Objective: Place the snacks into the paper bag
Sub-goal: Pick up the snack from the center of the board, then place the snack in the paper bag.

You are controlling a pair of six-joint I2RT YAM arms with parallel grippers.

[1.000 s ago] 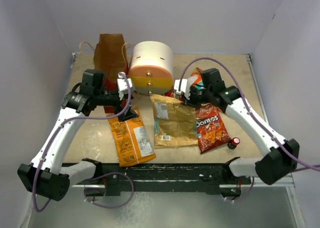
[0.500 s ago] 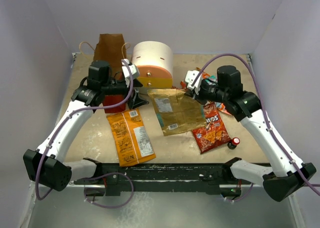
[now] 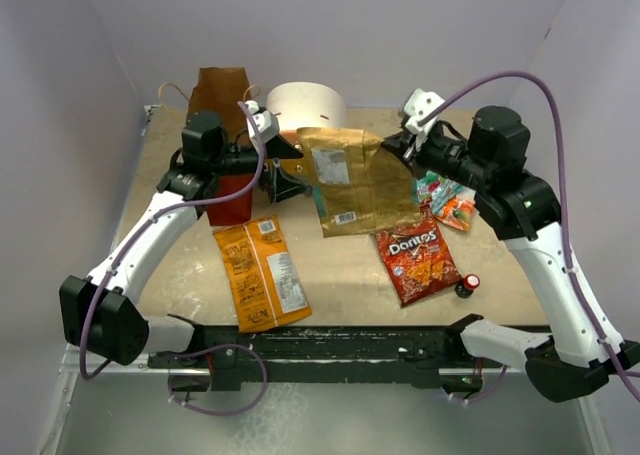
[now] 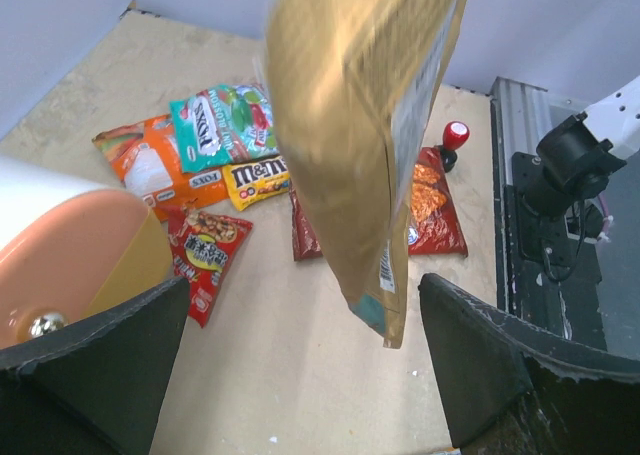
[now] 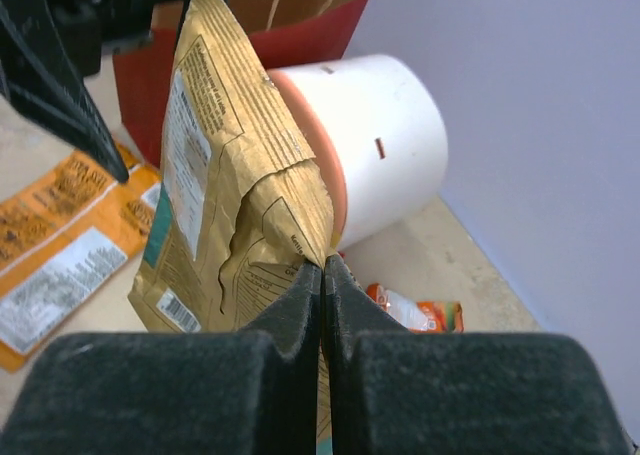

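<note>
Lifted, creased tan chip bag (image 3: 360,180) hangs pinched by right gripper (image 3: 400,147); left gripper (image 3: 288,167) gapes.

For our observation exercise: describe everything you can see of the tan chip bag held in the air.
The tan chip bag is crinkly gold-brown foil with a white panel, a barcode and a teal patch near one lower corner. It hangs off the table, in front of the round drawer unit. The right gripper pinches one edge, shut. The open left gripper sits beside it, apparently not touching.
</note>
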